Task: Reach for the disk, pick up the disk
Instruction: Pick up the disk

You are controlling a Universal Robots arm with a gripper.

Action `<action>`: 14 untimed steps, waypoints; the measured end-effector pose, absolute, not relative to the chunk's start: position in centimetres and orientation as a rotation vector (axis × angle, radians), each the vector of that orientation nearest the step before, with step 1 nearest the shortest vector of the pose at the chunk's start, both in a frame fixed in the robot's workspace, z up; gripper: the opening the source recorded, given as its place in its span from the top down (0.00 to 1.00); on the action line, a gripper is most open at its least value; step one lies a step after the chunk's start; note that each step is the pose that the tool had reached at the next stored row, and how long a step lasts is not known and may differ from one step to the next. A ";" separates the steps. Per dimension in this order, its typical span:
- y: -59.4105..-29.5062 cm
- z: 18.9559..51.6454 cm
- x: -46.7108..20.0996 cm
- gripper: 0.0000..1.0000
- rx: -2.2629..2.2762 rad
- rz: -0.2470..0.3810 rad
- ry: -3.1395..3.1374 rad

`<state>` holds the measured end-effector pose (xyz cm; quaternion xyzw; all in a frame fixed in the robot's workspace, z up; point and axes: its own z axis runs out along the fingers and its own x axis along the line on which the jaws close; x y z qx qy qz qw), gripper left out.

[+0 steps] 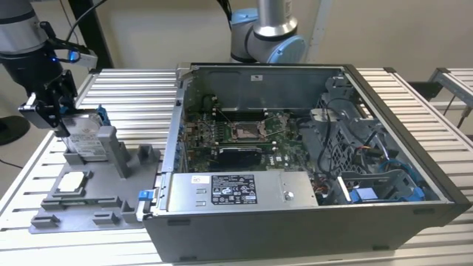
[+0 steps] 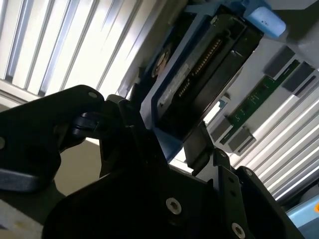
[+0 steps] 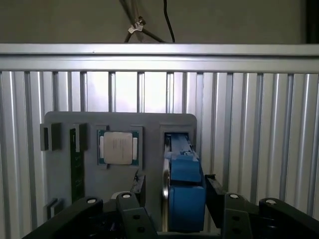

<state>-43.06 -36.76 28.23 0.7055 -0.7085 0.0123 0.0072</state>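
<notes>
The disk [image 1: 87, 141] stands on edge in a slot of the gray tray [image 1: 103, 199] on the counter [image 1: 133, 94], between the open jaws of the gripper [image 3: 174, 191], which straddle its flat faces with a gap showing on one side.

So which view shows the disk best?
The exterior view: the disk stands upright in the grey holder, label face visible, gripper at it. The first wrist view shows its blue edge end-on between the open fingers; the second wrist view shows its dark connector side close up.
</notes>
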 end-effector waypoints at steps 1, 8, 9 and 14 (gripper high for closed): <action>-36.7 28.1 -43.1 0.00 2.205 0.036 -2.215; -36.6 27.1 -43.0 0.00 2.204 0.032 -2.213; -36.6 27.0 -43.0 0.00 2.204 0.032 -2.213; -36.6 26.9 -43.0 0.00 2.202 0.032 -2.215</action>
